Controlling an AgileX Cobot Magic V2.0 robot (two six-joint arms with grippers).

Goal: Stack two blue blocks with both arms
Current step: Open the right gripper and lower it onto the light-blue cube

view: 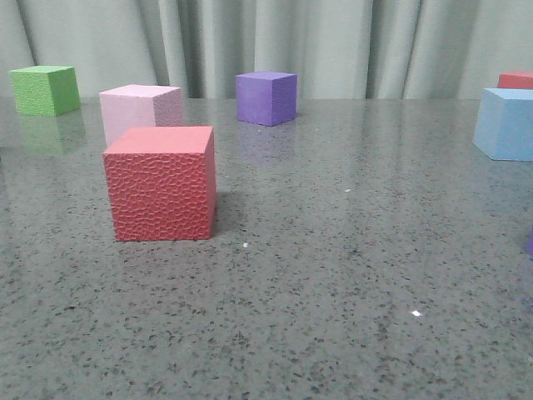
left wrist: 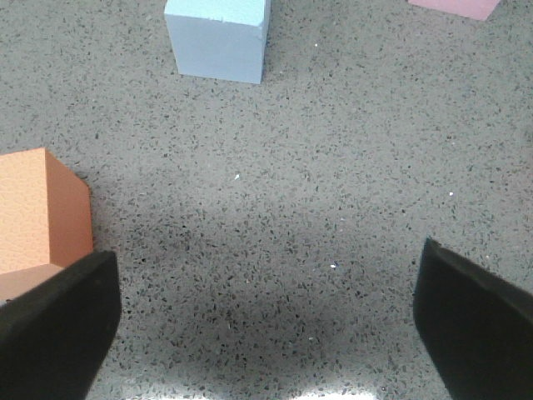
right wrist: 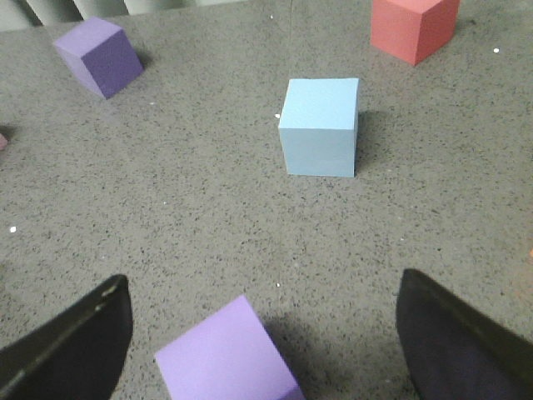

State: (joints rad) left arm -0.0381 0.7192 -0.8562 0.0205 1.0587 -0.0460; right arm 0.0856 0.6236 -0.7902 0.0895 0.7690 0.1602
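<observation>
Your front view is showing one blue block (view: pixel 506 123) at right edge; wrist views are showing left gripper (left wrist: pixel 266 321) and right gripper (right wrist: pixel 265 337) gaping empty, a light purple cube (right wrist: pixel 226 358) sitting between the right fingers.

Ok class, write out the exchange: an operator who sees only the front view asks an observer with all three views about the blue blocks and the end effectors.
Operator: I see one blue block at the right edge and no end effectors. Are they open?
Observer: Yes. The left end effector and the right end effector are both open and empty.
Operator: Is anything blue near the left one?
Observer: A blue block stands ahead of it, untouched. I cannot tell whether it is the one you see.
Operator: And the right one?
</observation>
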